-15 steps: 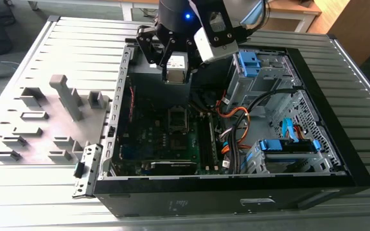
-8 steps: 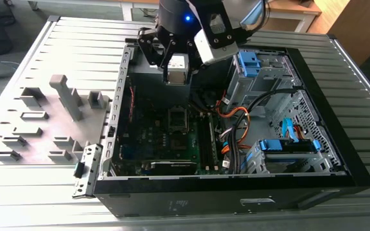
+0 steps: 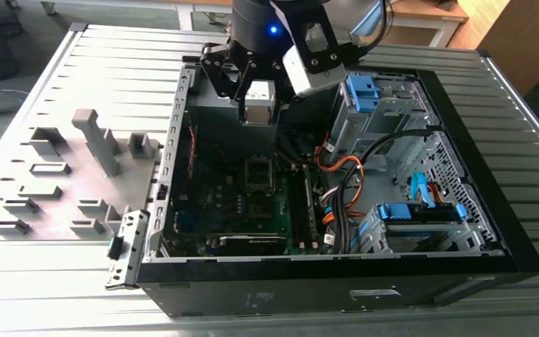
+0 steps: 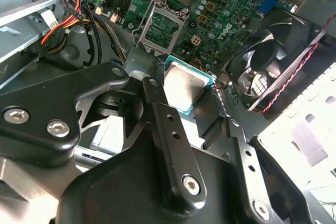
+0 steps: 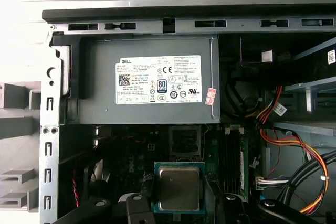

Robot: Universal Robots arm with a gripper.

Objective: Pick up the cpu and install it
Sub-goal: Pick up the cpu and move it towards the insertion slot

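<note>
The cpu (image 5: 178,187) is a small square chip with a dull tan-grey face and a green rim. My gripper (image 5: 178,199) is shut on it, with a black finger on each side. In the exterior view the gripper (image 3: 257,105) hangs over the far end of the open computer case (image 3: 494,260), holding the cpu (image 3: 258,98) above the motherboard. The open cpu socket (image 3: 258,170) lies on the board below, nearer the case's middle. In the second wrist view the cpu (image 4: 184,85) sits above and short of the socket (image 4: 163,27), whose metal frame is open.
A grey power-supply box (image 5: 152,80) fills the far end of the case. A black fan (image 4: 273,56) sits by the socket. Orange and black cables (image 3: 344,175) run beside the memory slots (image 5: 231,156). Grey plastic fixtures (image 3: 64,175) stand on the table at the exterior view's left.
</note>
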